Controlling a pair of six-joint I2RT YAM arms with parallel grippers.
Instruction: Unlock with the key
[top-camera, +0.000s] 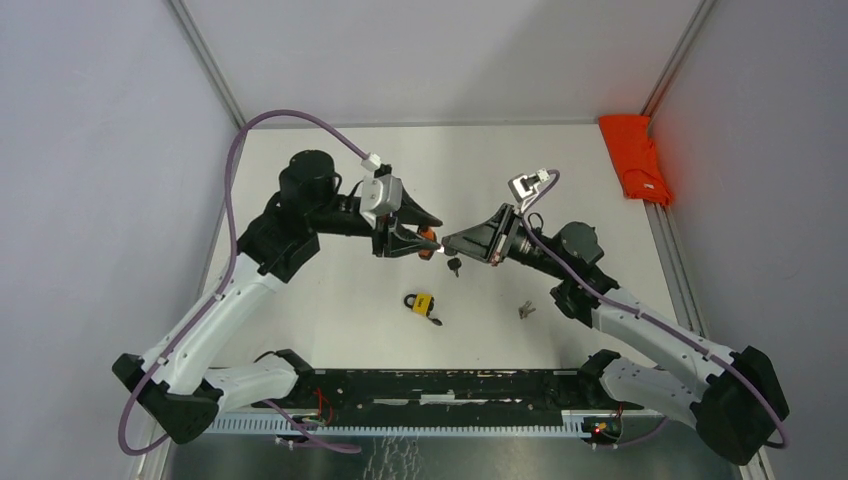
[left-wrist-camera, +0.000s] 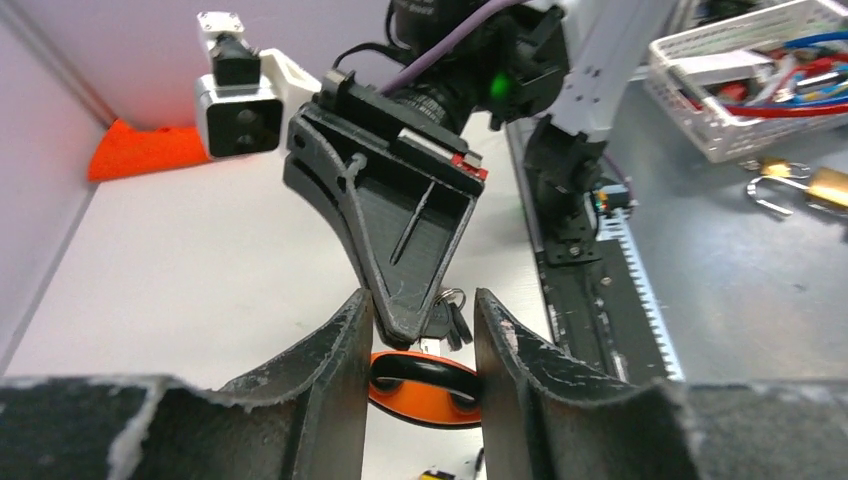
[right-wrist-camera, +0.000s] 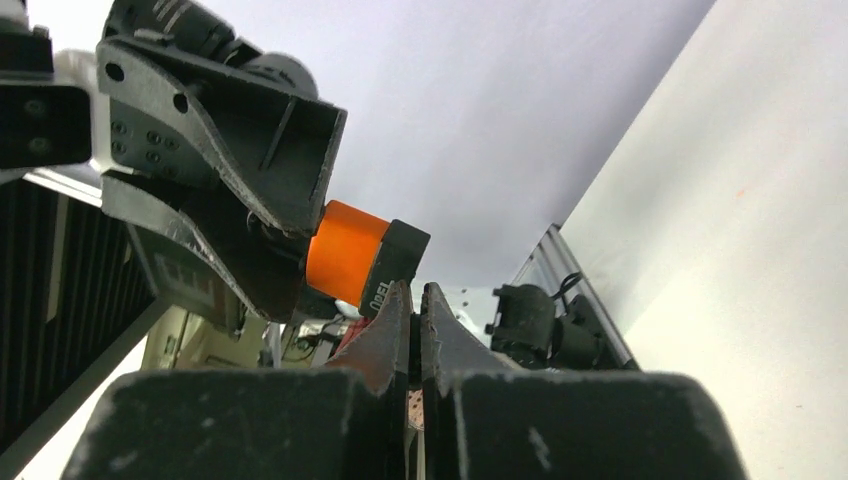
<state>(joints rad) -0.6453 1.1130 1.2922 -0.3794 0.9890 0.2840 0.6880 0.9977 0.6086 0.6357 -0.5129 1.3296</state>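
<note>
Top external view, near to far: a small yellow padlock (top-camera: 420, 302) lies on the white table (top-camera: 330, 310) just ahead of the arm bases, with nothing gripping it. It looks like a spare, not the one being worked. A few loose silver keys (top-camera: 525, 310) sit to its right, apart from it. Beyond those, both arms meet in mid-air. The left gripper (top-camera: 418, 243) is clamped across an orange-bodied padlock with a black end cap (top-camera: 428, 238), holding it off the table with the black end turned toward the other arm, presumably so the keyway faces the key. The right gripper (top-camera: 450, 242) is fully closed, tips right at that black end. A dark key bunch on a ring (top-camera: 455, 266) dangles under the tips, so one key is likely pinched there, with a short bit of silver blade visible. Left wrist view: the right gripper points nose-first between the left fingers (left-wrist-camera: 345, 360), with the orange padlock just below. Right wrist view: the tips touch or nearly touch the black end; can't tell if the key is seated. Judgement: insertion stage, turn not yet done. A crumpled red cloth (top-camera: 635, 158) at the far right edge plays no part.
</note>
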